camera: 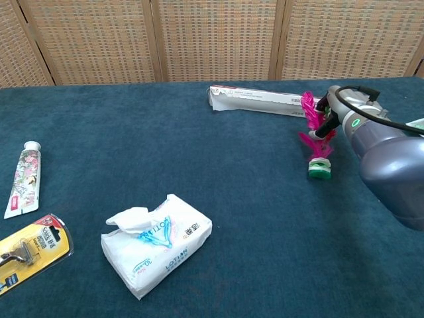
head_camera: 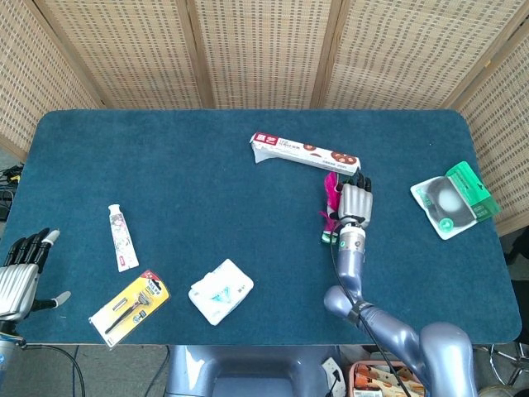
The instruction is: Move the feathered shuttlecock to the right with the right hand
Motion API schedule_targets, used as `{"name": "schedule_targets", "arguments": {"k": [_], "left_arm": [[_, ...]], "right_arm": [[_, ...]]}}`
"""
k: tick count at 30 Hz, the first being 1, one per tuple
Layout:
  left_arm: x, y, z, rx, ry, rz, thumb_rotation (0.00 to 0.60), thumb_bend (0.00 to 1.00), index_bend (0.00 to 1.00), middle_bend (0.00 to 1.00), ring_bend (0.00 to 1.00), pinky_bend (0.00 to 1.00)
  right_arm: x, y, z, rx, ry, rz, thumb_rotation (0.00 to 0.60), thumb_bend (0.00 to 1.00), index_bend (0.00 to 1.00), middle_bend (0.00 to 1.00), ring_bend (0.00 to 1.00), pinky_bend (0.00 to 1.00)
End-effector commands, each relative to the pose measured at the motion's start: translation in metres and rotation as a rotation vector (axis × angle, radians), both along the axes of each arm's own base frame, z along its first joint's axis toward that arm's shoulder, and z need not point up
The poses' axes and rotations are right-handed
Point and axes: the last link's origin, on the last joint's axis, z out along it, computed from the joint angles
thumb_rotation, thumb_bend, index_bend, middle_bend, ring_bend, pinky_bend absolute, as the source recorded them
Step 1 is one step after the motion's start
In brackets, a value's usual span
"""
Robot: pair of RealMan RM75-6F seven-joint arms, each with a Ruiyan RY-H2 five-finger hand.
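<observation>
The feathered shuttlecock has pink feathers and a green and white base, and it stands base-down on the blue table right of centre. In the chest view the shuttlecock leans slightly, its feathers up against my right hand. From the head view, my right hand lies just right of the feathers, pointing toward the long box. I can see its thumb and fingers closed around the feathers. My left hand hovers at the table's near left edge with its fingers apart, holding nothing.
A long white and red biscuit box lies just beyond the shuttlecock. A green and white packet sits at the far right. On the left are a toothpaste tube, a razor pack and a tissue pack.
</observation>
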Motion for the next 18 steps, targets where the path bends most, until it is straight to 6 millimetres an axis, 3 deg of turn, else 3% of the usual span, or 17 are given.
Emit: {"name": "schedule_targets", "arguments": {"k": [1,7,18], "left_arm": [[0.000,0.000,0.000,0.000,0.000,-0.002,0.600,0.00,0.00,0.00,0.00,0.00],[0.001,0.000,0.000,0.001,-0.001,-0.004,0.600,0.00,0.00,0.00,0.00,0.00],[0.004,-0.003,0.001,0.003,-0.004,-0.017,0.600,0.00,0.00,0.00,0.00,0.00]], "right_arm": [[0.000,0.001,0.001,-0.001,-0.006,-0.001,0.600,0.36,0.54,0.26,0.00,0.00],[0.002,0.001,0.005,-0.007,-0.019,0.004,0.600,0.43,0.55,0.26,0.00,0.00],[0.004,0.007,0.020,-0.028,-0.030,0.012,0.600,0.43,0.55,0.26,0.00,0.00]]}}
